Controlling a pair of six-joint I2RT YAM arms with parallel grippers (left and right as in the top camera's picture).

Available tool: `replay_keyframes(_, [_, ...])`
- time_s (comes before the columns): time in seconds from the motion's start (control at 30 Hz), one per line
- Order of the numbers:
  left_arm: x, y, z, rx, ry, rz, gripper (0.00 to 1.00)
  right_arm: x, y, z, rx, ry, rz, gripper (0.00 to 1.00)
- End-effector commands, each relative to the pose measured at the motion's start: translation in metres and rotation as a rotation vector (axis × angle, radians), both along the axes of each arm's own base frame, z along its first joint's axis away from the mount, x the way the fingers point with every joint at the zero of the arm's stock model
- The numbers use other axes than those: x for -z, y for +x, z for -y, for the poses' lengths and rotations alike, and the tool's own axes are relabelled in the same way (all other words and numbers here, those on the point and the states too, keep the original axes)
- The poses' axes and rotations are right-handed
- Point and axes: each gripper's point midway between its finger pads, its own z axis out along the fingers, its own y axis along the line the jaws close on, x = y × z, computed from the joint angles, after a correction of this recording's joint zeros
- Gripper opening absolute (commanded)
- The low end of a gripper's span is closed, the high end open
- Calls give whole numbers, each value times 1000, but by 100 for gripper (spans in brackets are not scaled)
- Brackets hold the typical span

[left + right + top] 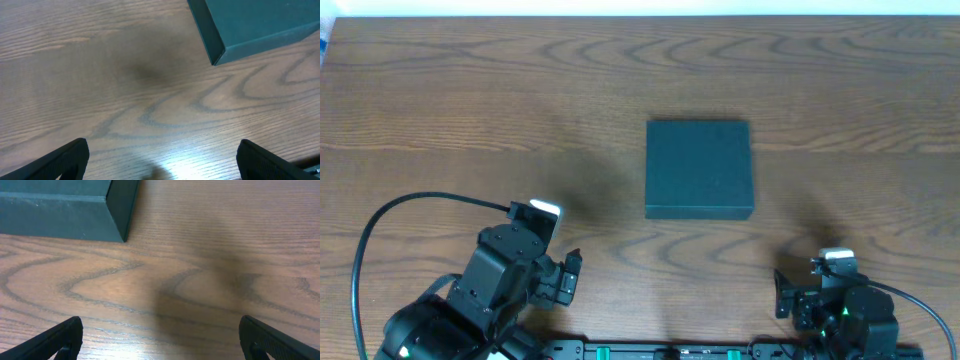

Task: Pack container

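the container (699, 168) lies flat on the wooden table (470, 100) with its lid shut. the left claw (162, 162) sits well apart from the container, off its near left corner, jaws spread wide and grasping nothing. from the left wrist camera that corner of the container shows at the upper right, with plain wood between it and the fingers. the right claw (161, 339) sits off the container's near right corner, also apart from it, released and holding nothing. its camera shows that corner at the upper left. a black cable (365, 250) loops out from the left arm, far to the left of the container.
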Motion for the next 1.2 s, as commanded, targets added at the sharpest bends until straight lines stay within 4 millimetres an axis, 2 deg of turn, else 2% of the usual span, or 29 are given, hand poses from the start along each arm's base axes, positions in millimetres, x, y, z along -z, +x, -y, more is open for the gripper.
replay_keyframes(0.0, [1,0,-1,-5,-1,-2,95,3,-1,1,-1,-5,-2,99])
replay_keyframes(0.6, [0,1,-3,-16,10,5,96,3,-1,1,-1,-5,-2,99])
replay_keyframes(0.87, [-12,22,-17,-46,24,104,95,3,-1,1,-1,-5,-2,99])
replay_keyframes(0.97, [-6,23,-13,44,12,157,95,3,-1,1,-1,-5,-2,99])
replay_keyframes(1.17, [24,21,-31,-55,-34,258,95,3,-1,1,-1,-5,-2,99])
